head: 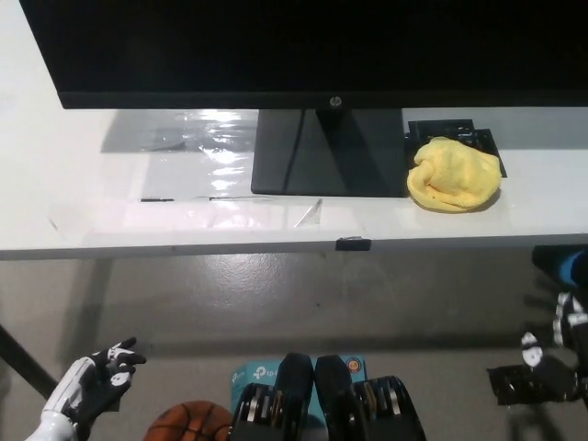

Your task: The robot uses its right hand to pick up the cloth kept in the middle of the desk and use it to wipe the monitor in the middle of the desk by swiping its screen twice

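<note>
A crumpled yellow cloth (455,174) lies on the white desk (55,184), just right of the monitor's black base (329,152). The black monitor (303,50) fills the top of the view, its screen facing me. My black right hand (542,372) hangs low at the right edge, below the desk's front edge and well short of the cloth; nothing is in it, and its fingers are hard to make out. At the bottom left, below the desk, my white left hand (92,386) rests with its fingers apart and empty.
A clear plastic sheet (197,170) lies on the desk left of the base. A small black tray (459,131) sits behind the cloth. A black clip (353,243) is on the desk's front edge. An orange basketball (188,423) lies on the grey floor.
</note>
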`<state>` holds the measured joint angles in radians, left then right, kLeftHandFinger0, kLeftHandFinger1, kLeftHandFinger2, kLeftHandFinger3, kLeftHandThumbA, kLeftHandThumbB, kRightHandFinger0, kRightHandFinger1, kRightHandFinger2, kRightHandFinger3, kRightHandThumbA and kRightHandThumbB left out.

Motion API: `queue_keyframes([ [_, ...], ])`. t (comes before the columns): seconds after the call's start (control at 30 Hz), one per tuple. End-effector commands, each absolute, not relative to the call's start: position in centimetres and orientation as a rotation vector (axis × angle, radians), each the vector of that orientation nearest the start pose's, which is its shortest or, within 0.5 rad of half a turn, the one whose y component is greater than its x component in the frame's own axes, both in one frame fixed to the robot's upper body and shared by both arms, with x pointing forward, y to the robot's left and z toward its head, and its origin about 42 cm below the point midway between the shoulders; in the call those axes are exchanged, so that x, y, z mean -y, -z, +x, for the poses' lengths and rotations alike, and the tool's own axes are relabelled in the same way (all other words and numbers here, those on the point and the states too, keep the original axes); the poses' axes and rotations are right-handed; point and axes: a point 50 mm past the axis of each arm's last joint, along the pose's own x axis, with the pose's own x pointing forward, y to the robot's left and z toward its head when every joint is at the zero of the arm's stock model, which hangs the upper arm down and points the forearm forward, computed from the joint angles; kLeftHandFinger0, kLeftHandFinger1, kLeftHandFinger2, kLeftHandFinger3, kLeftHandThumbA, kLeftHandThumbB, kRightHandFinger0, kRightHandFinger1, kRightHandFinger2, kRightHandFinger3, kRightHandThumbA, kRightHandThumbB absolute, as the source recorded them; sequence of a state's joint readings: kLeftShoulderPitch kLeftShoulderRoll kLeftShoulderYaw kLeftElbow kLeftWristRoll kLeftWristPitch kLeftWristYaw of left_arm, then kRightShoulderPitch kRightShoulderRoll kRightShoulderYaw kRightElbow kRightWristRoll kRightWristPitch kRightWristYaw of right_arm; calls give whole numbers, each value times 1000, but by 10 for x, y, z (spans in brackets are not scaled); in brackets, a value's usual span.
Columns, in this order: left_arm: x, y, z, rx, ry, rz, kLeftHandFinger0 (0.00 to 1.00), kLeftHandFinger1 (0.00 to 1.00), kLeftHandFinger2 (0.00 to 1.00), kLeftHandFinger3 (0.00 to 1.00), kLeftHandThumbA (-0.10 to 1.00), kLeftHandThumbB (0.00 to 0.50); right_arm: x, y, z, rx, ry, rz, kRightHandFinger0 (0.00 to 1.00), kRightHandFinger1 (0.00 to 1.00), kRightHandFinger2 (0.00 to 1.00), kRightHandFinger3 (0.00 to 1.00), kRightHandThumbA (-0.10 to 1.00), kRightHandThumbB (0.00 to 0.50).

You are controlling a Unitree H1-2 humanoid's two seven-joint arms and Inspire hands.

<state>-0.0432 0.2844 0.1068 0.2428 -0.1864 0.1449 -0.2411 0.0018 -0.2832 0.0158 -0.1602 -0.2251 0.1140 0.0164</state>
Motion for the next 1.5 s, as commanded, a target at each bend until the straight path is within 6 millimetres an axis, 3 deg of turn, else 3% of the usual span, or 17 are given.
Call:
queue_keyframes([
  [0.0, -339, -65, 293, -276, 104, 39, 996, 863, 953, 1000, 119, 83, 279, -200, 302, 136, -79, -621, 1000, 1000, 1000, 1000, 362, 247],
  [0.1, -339, -66, 295, -277, 101, 44, 1000, 862, 946, 1000, 128, 74, 272, -224, 311, 187, -87, -639, 1000, 1000, 1000, 1000, 383, 242],
  [0.13, -339, -66, 296, -280, 103, 30, 994, 857, 947, 1000, 113, 69, 264, -250, 323, 237, -80, -662, 1000, 1000, 1000, 1000, 413, 250],
  [0.27, -339, -68, 298, -278, 97, 28, 971, 860, 949, 1000, 89, 69, 258, -279, 346, 236, -93, -729, 1000, 1000, 1000, 1000, 466, 291],
  [0.33, -338, -68, 298, -272, 101, 22, 973, 862, 947, 1000, 84, 83, 259, -283, 358, 214, -112, -754, 1000, 1000, 1000, 1000, 467, 323],
  [0.4, -339, -70, 300, -269, 105, 26, 990, 863, 942, 1000, 98, 89, 260, -286, 366, 200, -129, -803, 1000, 1000, 1000, 1000, 502, 320],
  [0.47, -339, -70, 299, -272, 102, 31, 992, 860, 935, 1000, 109, 89, 260, -285, 375, 183, -136, -821, 1000, 1000, 1000, 1000, 508, 345],
  [0.53, -340, -70, 302, -271, 108, 28, 1000, 867, 956, 1000, 78, 77, 259, -280, 396, 137, -151, -814, 1000, 1000, 1000, 1000, 509, 378],
  [0.7, -339, -70, 300, -267, 105, 40, 1000, 859, 934, 1000, 95, 85, 257, -271, 424, 95, -167, -818, 1000, 1000, 1000, 1000, 418, 366],
  [0.77, -339, -69, 300, -267, 106, 36, 1000, 864, 931, 1000, 93, 78, 257, -265, 441, 33, -172, -822, 1000, 1000, 1000, 1000, 470, 367],
  [0.87, -339, -69, 301, -269, 107, 27, 997, 869, 941, 1000, 86, 79, 257, -262, 451, -6, -173, -849, 1000, 1000, 1000, 1000, 501, 373],
  [1.0, -339, -71, 301, -271, 105, 39, 1000, 868, 949, 1000, 94, 82, 252, -244, 475, -84, -173, -864, 1000, 1000, 1000, 1000, 435, 363],
  [1.1, -339, -71, 301, -268, 99, 31, 1000, 857, 933, 1000, 87, 94, 246, -240, 484, -95, -173, -872, 1000, 1000, 1000, 1000, 443, 367],
  [1.37, -338, -74, 306, -257, 105, 33, 987, 855, 922, 1000, 49, 67, 232, -241, 497, -86, -186, -907, 1000, 1000, 1000, 1000, 475, 364],
  [1.47, -340, -76, 308, -258, 108, 51, 979, 857, 920, 1000, 85, 74, 231, -236, 496, -80, -182, -914, 1000, 1000, 1000, 1000, 447, 333],
])
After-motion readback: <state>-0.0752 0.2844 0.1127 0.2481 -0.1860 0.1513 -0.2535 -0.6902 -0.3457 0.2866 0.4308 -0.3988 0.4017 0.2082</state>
